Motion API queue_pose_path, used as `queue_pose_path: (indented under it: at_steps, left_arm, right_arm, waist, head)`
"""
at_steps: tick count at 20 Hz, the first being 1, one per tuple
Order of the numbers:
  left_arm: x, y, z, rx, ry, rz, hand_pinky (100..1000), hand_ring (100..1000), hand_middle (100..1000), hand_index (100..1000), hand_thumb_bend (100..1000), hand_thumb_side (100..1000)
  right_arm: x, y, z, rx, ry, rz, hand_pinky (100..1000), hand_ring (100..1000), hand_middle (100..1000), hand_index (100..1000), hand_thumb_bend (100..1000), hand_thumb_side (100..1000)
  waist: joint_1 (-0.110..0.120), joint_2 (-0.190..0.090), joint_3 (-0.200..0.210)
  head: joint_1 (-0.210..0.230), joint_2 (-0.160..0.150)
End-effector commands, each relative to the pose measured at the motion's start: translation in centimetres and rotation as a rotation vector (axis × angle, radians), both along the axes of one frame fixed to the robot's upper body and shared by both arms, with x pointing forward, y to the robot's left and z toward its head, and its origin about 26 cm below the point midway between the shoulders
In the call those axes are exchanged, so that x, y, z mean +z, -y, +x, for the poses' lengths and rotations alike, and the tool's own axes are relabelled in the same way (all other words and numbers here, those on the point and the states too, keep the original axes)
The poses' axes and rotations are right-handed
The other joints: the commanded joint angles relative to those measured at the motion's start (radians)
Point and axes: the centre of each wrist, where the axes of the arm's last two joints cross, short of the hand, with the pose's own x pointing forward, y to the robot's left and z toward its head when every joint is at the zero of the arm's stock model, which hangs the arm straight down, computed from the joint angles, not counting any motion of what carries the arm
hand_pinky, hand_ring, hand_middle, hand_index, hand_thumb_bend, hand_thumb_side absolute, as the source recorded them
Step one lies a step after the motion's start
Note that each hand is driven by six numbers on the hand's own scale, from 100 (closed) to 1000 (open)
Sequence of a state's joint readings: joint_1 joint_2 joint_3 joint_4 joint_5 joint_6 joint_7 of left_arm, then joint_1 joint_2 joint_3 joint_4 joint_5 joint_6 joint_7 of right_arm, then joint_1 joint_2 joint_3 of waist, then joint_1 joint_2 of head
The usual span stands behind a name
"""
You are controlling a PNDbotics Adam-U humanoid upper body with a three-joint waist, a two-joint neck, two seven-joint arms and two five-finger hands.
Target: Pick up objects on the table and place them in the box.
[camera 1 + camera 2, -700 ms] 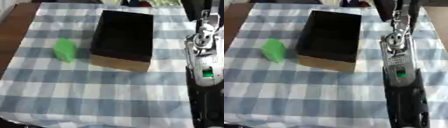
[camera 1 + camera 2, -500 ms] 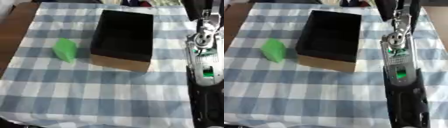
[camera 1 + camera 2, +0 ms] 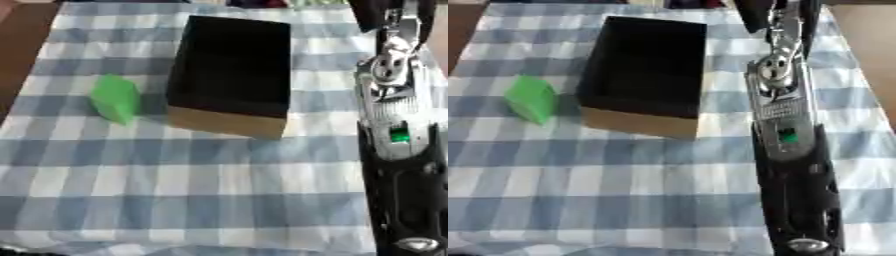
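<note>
Lying left of the box (image 3: 229,70), green block (image 3: 115,98); right hand's (image 3: 756,12) state unclear.

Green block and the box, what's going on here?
Nothing is being held at this moment. The small green block lies on the blue-and-white checked tablecloth, just left of the open black box with tan cardboard sides, not touching it. The box interior looks dark and I can see nothing in it. The robot's right arm stretches up the right side past the box; the robot hand at its far end is cut off at the top edge, so its fingers can't be judged.
</note>
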State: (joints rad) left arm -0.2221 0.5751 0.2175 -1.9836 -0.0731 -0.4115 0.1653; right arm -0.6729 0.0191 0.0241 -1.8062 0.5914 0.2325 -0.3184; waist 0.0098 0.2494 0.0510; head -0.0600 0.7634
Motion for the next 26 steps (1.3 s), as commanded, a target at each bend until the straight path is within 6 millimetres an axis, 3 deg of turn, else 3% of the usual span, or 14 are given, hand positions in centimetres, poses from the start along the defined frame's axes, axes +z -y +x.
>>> queue_pose_path:
  at_steps: [1, 10, 17, 21, 26]
  left_arm:
    - [2.1, -0.2, -0.3, 0.03, 0.007, 0.183, 636, 720, 701, 865, 141, 100]
    - [3.4, -1.4, 0.1, 0.082, -0.103, 0.523, 514, 745, 731, 881, 233, 100]
    - [4.8, -2.7, 0.6, 0.146, -0.151, 0.818, 424, 800, 788, 909, 398, 100]
    - [5.9, -3.1, 1.2, 0.143, -0.188, 1.058, 449, 816, 811, 928, 506, 100]
    - [6.8, -3.8, 2.3, 0.097, -0.238, 1.219, 512, 821, 827, 944, 550, 139]
  right_arm:
    - [1.0, 0.1, -0.4, -0.008, 0.044, -0.005, 826, 909, 756, 954, 100, 615]
    - [1.1, -0.1, -0.4, -0.01, 0.048, -0.011, 827, 909, 757, 952, 100, 609]
    - [1.4, -0.1, -0.3, -0.014, 0.051, -0.018, 827, 909, 757, 951, 100, 604]
    - [1.4, -0.3, -0.3, -0.006, 0.05, -0.025, 827, 909, 757, 951, 100, 601]
    - [1.3, -0.6, -0.3, 0.004, 0.046, -0.031, 827, 910, 758, 950, 100, 600]
  waist:
    - [0.003, -0.021, -0.003]
    - [0.003, -0.024, -0.009]
    - [0.004, -0.019, -0.011]
    - [0.005, -0.019, -0.014]
    - [0.008, -0.022, -0.021]
  head:
    - [-0.015, 0.007]
    - [0.007, 0.003]
    - [0.025, -0.007]
    - [0.033, -0.009]
    - [0.041, -0.012]
